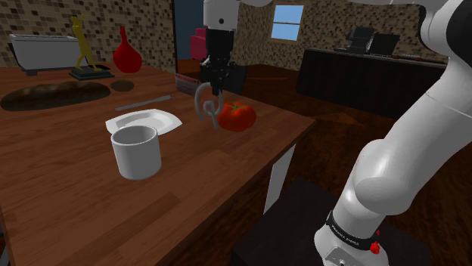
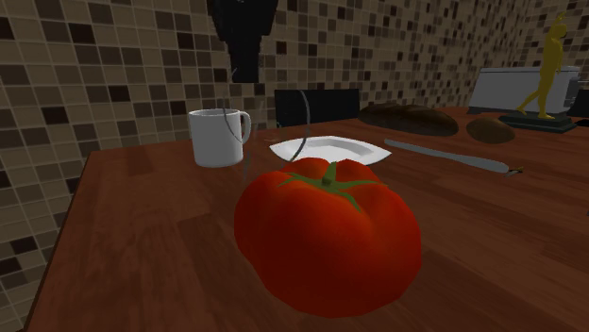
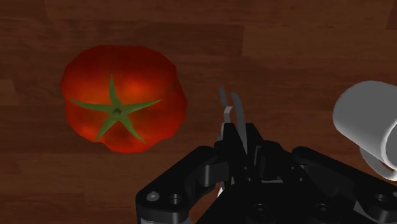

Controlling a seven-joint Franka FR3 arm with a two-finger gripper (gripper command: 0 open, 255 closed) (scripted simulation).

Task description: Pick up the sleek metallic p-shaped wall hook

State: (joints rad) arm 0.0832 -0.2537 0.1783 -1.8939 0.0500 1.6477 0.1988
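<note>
My black gripper (image 1: 212, 89) is shut on the grey metallic p-shaped hook (image 1: 206, 107), which hangs curved below the fingers. The hook is right beside a red tomato (image 1: 237, 115) on the brown wooden table (image 1: 68, 211), on the side toward the white plate (image 1: 144, 121). In the wrist view the hook (image 3: 232, 109) sticks out past the gripper (image 3: 245, 143), between the tomato (image 3: 122, 98) and a white mug (image 3: 366, 121). In the second exterior view the hook (image 2: 300, 127) appears as a thin arc behind the tomato (image 2: 328, 236). I cannot tell whether its tip touches the table.
The white mug (image 1: 137, 151) stands near the plate. A grey knife (image 1: 147, 102), a dark bread loaf (image 1: 53, 94), a red vase (image 1: 126, 54), a yellow figurine (image 1: 82, 49) and a toaster (image 1: 41, 49) lie farther back. The table's edge (image 1: 291, 140) runs just past the tomato.
</note>
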